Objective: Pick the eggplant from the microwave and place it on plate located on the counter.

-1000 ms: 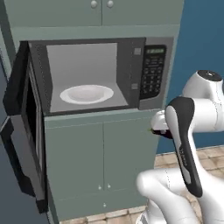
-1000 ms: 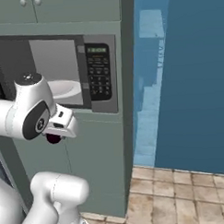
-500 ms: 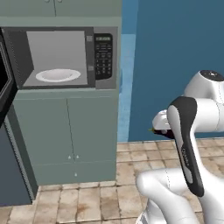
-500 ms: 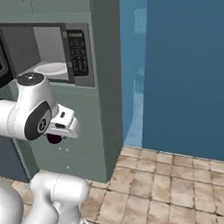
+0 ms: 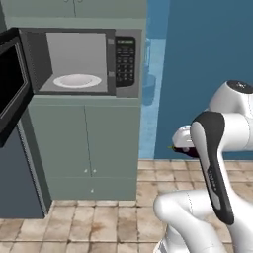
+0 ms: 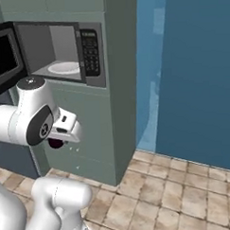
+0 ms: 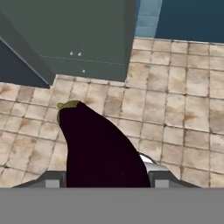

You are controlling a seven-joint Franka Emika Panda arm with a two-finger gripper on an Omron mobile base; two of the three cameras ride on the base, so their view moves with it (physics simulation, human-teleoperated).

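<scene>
1. The eggplant is out of the microwave and riding in the claw, hanging over the tan tiled floor.
2. From the hand view, the dark purple body rises up from between the claw's two sides, its little greenish stem end pointing away from the hand toward the grey-green cabinet doors.
3. The claw is clamped on the eggplant: the vegetable sits squarely between the two grey finger mounts at the bottom of that view, though the fingertips themselves are hidden behind it.
4. In the left base view, just a sliver of the eggplant peeks out under the white hand, to the left of the dark forearm.
5. In the right base view, the eggplant shows as a dark blob tucked beneath the white wrist, in front of the lower cabinet.
6. The microwave stands with its black door swung wide to the left, and the light grey cavity shows a white round plate resting on its floor.
7. The keypad panel sits on the right of the cavity.
8. A blue wall runs off to the right of the cabinet column.
</scene>
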